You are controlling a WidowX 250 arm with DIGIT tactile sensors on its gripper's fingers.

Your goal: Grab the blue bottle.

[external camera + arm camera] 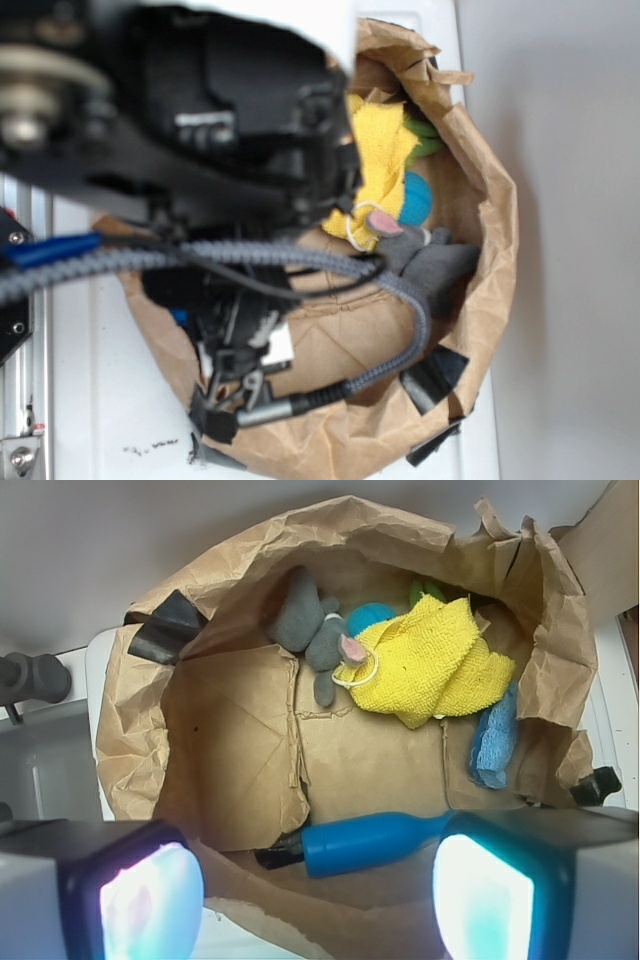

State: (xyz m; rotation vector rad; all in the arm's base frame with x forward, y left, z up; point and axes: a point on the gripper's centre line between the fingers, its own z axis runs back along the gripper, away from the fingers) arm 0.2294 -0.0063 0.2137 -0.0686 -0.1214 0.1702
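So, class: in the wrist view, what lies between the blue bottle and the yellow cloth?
Only bare, creased brown paper of the bag floor separates the blue bottle from the yellow cloth; the wrist view shows nothing resting there.

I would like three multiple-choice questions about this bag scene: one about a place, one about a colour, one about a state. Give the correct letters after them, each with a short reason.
1. Where does the blue bottle lie in the wrist view?
A. on the yellow cloth
B. on the bag floor, near the hand
C. outside the paper bag

2. What colour is the cloth beside the grey plush mouse?
A. yellow
B. red
C. white

3. How is the hand at this moment?
A. shut on the bottle
B. shut on the mouse
C. open, holding nothing

Answers:
1 B: the bottle lies on its side on the brown floor of the paper bag, between the two fingers.
2 A: the cloth is bright yellow.
3 C: both fingers stand apart, and nothing sits in their grip.
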